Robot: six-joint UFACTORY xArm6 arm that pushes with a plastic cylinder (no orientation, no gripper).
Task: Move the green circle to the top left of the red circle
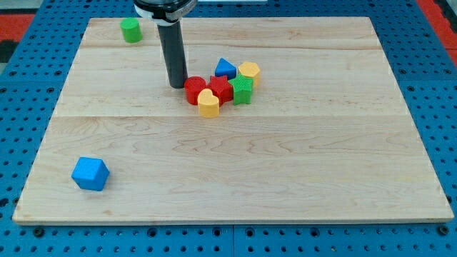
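The green circle stands alone near the board's top left corner. The red circle sits at the left end of a cluster in the board's upper middle. My tip rests on the board just left of the red circle, touching or nearly touching it, and far to the lower right of the green circle. The rod rises straight up out of the view's top.
Packed around the red circle are a red star-like block, a yellow heart, a green star-like block, a blue triangle and a yellow block. A blue cube lies at lower left.
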